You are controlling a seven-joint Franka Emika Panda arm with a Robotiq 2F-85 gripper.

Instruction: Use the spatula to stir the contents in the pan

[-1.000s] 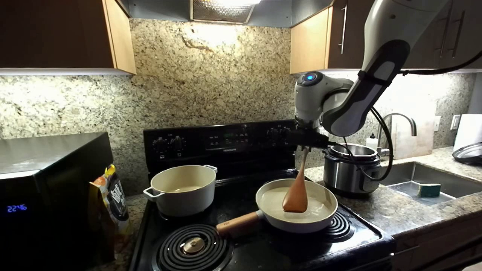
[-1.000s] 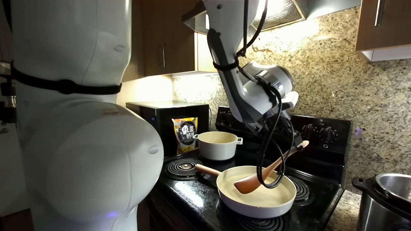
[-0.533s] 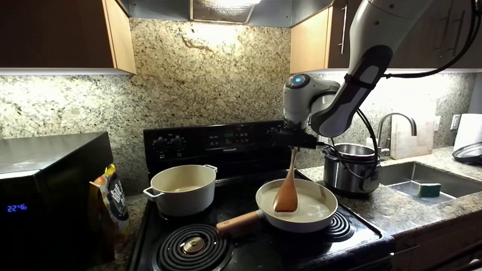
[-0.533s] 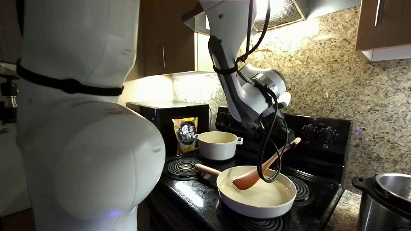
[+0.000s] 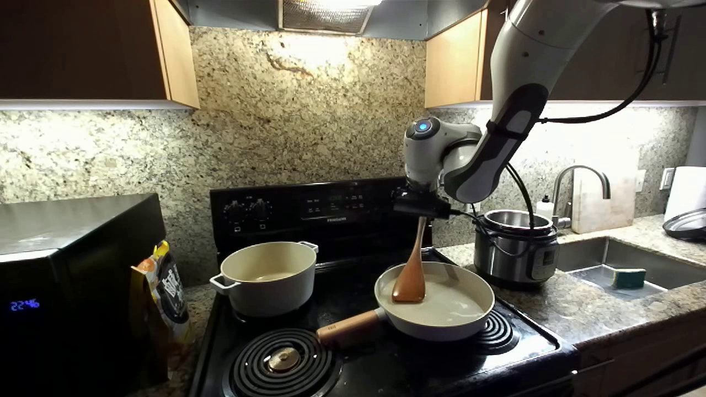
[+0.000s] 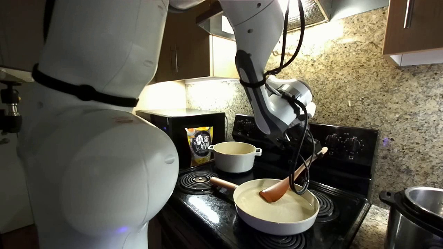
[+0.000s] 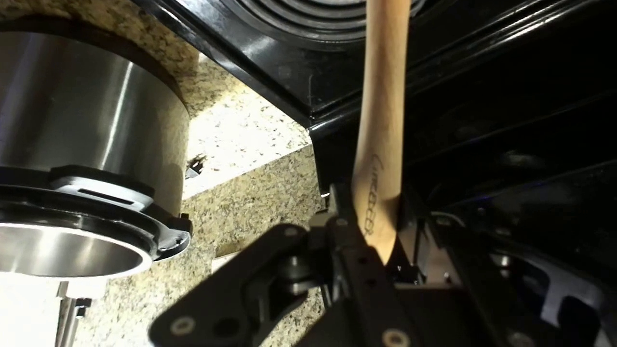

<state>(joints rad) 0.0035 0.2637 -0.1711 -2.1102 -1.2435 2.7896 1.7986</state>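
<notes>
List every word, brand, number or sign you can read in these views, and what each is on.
"22:46" in blue on the microwave clock.
Something like "CAREBEER" along the spatula, letters not certain.
"蛋", probably, on the snack bag; its other characters are too blurred.
"FRIGIDAIRE", likely, on the stove panel, small and blurred; its other marks are unreadable.
Pan handle: a mark too small to read.
Steel pot: panel marks too small to read.

In an exterior view, the white hood lamp (image 5: pixel 347 3), overexposed at top centre, lights the speckled beige granite wall (image 5: pixel 309 116); the black boxy microwave (image 5: pixel 105 281) at left is dim. In the wrist view, white glare covers the lower left corner and spreads on the speckled granite bench (image 7: pixel 246 130); the right side is nearly black.
</notes>
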